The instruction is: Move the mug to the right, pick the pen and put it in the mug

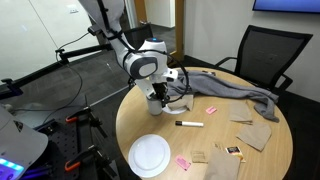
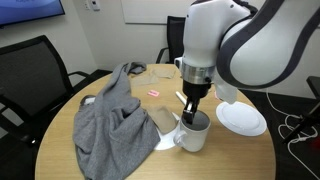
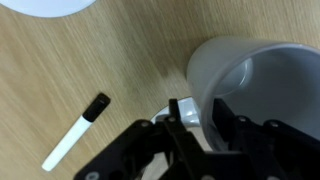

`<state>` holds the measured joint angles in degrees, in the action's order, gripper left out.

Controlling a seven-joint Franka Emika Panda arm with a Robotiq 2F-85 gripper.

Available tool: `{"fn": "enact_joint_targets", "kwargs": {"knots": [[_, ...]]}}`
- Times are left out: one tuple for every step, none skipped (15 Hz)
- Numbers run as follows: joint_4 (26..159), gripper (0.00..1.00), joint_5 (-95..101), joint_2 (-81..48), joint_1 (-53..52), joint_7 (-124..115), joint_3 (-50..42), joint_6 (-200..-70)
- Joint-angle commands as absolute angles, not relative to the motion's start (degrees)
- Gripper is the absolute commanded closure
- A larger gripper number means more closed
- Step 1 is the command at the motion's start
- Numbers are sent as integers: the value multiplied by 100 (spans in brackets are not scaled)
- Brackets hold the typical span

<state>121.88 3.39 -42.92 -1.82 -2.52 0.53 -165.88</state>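
Starting step one: gripper [image 3: 203, 110] fingers [image 3: 182, 108] straddle the mug [image 3: 255, 85] wall, pinched or not I cannot tell. The pen [image 3: 77, 140] lies on the tabletop [image 3: 120, 60] beside it, unpicked.

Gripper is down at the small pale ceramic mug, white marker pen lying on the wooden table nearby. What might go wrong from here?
1. The gripper straddles one wall of the pale grey-white ceramic mug; that off-centre hold may let it tilt or slip when moved.
2. The crumpled grey cloth lies close beside the mug; dragging might snag it.
3. The white black-tipped pen lies nearby; a low sweep could knock it away.
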Motion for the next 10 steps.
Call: {"fn": "enact_joint_targets", "kwargs": {"knots": [[12086, 88, 282, -4342, -266, -210, 7, -16541], [12102, 97, 282, -4327, -275, -209, 12, -16519], [12123, 100, 283, -4308, -283, -210, 11, -16505], [12139, 100, 282, -4291, -290, -214, 12, -16498], [12168, 100, 277, -4250, -303, -230, 11, -16472], [12217, 97, 271, -4191, -292, -220, 31, -16451], [12268, 97, 268, -4124, -292, -215, 46, -16417], [12295, 97, 257, -4073, -336, -278, 10, -16360], [12345, 97, 259, -4011, -323, -254, 33, -16344], [12385, 97, 265, -3945, -329, -244, 37, -16268]]}}
